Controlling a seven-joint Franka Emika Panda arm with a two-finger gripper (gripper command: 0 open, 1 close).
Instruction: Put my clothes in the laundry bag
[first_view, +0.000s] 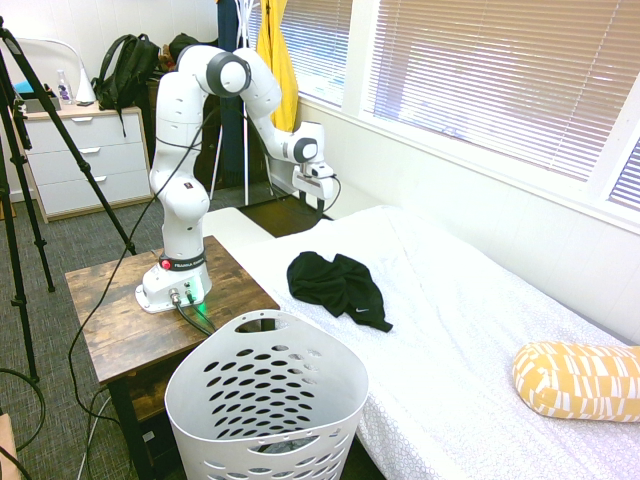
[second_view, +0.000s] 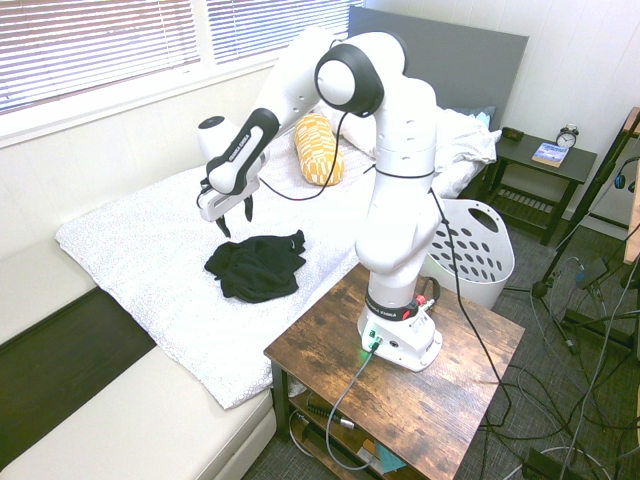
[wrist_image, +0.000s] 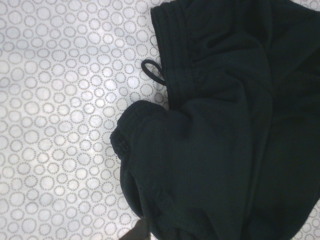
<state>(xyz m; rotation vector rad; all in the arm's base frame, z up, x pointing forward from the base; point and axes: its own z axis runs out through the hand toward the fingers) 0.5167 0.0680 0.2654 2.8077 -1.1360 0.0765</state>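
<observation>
Second exterior view: your gripper (second_view: 235, 218) stands wide open and empty above the black garment (second_view: 257, 268) on the bed (second_view: 170, 330); you're likely approaching, so lower and pinch a fold.

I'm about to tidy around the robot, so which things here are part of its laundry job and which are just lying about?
Part of the job:
- black garment on the bed
- white laundry basket
- end effector, open

Just lying about:
- yellow patterned pillow
- black backpack
- alarm clock
- blue book
</observation>
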